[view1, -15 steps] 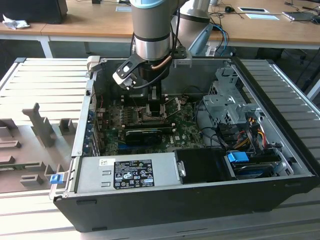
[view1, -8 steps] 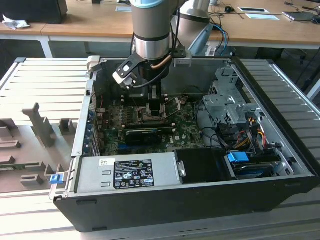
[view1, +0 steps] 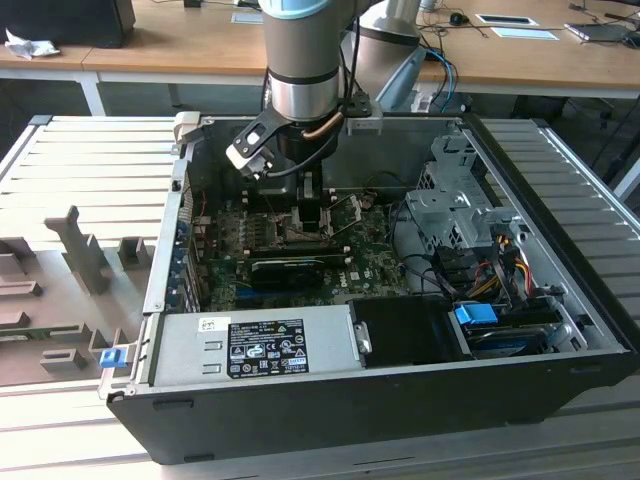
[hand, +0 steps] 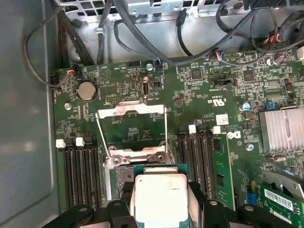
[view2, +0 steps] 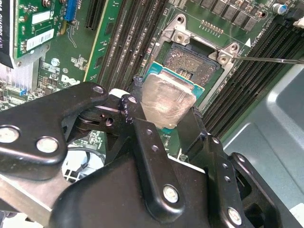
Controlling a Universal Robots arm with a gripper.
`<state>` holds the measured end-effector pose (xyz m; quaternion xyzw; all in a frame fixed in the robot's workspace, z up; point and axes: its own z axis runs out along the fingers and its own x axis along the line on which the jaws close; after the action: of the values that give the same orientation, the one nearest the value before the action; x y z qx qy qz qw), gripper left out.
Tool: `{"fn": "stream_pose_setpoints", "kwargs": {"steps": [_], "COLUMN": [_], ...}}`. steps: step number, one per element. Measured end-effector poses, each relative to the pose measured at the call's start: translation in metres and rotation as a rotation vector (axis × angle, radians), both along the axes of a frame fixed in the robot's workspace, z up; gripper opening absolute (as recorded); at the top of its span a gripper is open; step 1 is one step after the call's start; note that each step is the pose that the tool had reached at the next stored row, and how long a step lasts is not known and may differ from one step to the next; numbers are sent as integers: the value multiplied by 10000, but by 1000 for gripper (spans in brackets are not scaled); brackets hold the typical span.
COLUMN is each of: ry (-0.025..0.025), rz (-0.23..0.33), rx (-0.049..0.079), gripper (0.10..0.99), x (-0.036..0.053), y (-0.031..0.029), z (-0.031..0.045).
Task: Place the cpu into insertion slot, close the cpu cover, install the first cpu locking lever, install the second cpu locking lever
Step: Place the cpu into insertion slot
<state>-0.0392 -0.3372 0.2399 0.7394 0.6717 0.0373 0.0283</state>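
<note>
My gripper (view2: 165, 116) is shut on the cpu (view2: 167, 100), a small square chip with a dull silver top and green edge, pinched between two black fingers (view2: 137, 118). The chip hangs tilted just above and beside the insertion slot (view2: 194, 65), a dark square socket with a silvery rim that lies bare. In the first wrist view the cpu (hand: 159, 197) sits in the gripper (hand: 160, 204) over the socket (hand: 122, 175), and the cpu cover (hand: 131, 109) stands swung open beyond it. Thin wire levers (hand: 101, 135) are raised. In the exterior view the gripper (view1: 305, 215) reaches down inside the computer case.
The green motherboard (hand: 199, 99) carries black memory slots (hand: 199, 161) on both sides of the socket and a finned heatsink (hand: 282, 128). A power supply (view1: 255, 345), a drive cage (view1: 450, 205) and cable bundles (view1: 490, 265) crowd the case. Grey fixtures (view1: 75, 255) stand on the exterior view's left.
</note>
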Motion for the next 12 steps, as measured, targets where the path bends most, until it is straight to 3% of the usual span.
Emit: {"fn": "stream_pose_setpoints", "kwargs": {"steps": [12], "ry": [0], "rz": [295], "rx": [5], "gripper": [533], "x": [-55], "y": [44], "z": [-37]}}
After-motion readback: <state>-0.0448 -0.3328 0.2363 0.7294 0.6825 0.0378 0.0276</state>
